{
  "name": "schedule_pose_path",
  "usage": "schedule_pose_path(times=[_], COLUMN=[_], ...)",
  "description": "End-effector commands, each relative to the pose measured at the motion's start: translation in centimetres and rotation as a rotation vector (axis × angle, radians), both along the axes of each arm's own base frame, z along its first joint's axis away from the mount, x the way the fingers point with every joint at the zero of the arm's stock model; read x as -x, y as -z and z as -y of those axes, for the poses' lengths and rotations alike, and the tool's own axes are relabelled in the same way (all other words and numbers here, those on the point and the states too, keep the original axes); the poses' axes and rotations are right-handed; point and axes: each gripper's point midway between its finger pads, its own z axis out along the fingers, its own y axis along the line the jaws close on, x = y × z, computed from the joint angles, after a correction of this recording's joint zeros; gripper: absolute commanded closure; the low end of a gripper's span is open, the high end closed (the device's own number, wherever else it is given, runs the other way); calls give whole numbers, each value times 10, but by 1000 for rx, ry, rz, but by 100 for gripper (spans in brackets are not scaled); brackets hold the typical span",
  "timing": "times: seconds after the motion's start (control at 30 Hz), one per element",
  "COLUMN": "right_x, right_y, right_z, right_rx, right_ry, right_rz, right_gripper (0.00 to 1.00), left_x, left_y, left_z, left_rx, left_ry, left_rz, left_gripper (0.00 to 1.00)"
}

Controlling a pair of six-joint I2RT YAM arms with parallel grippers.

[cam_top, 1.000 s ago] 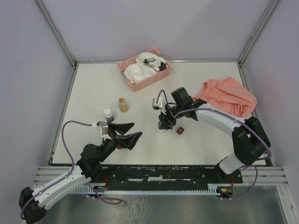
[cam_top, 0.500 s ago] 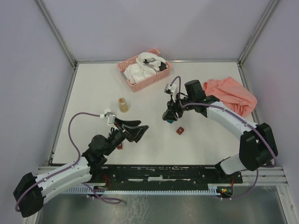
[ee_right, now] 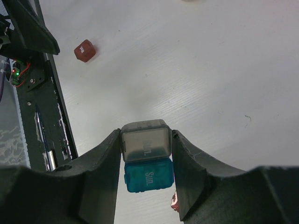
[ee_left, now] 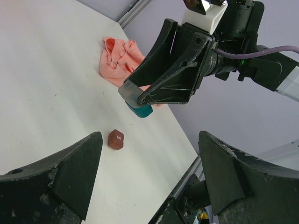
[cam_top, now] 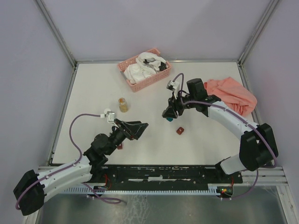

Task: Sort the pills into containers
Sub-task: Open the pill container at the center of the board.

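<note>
My right gripper is shut on a grey container with a teal container joined beneath it, both held between the fingers above the table. The teal container shows at those fingertips in the left wrist view. One dark red container lies just right of that gripper, also seen as a dark red container ahead of my left gripper. A second dark red container sits by the left arm. My left gripper stands open and empty. The pills fill a small clear jar at left centre.
A pink slatted basket with white and dark items stands at the back. A salmon cloth lies crumpled at the right. The black rail runs along the near table edge.
My right gripper has moved right and farther back with the grey and teal containers. My left gripper has swung right toward the table's middle, still open.
</note>
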Motion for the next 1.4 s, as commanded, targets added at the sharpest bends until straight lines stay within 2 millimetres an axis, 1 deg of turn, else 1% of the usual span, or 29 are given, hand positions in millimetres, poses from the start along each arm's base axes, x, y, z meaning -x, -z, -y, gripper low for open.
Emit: schedule_pose_path(times=[0.0, 0.33, 0.5, 0.73, 0.9, 1.0, 1.2, 1.37], right_x=[-4, -5, -5, -9, -14, -16, -18, -18], right_y=[-22, -24, -26, -24, -25, -26, -24, -23], right_z=[-3, -2, -4, -4, -2, -1, -3, -5], right_rx=[-59, -70, -85, -104, -129, -145, -171, -183], right_ry=[-1, 12, 25, 61, 106, 125, 149, 156], right_rz=[40, 25, 6, -26, -52, -65, -100, -129], right_gripper=[72, 72, 72, 72, 71, 71, 71, 71], left_x=[-2, -3, -6, -13, -17, -19, -25, -32], left_y=[-20, -16, -12, 7, 13, 14, 5, 7], left_z=[-1, 3, 7, 11, 17, 25, 51, 69], left_rx=[89, 100, 94, 42, 34, 41, 43, 22], left_ry=[-11, -5, -7, -77, -117, -129, -112, -122], left_rz=[-5, -42, -87, -190, -244, -275, -259, -259], left_gripper=[10, 11, 12, 11, 10, 9, 10, 10])
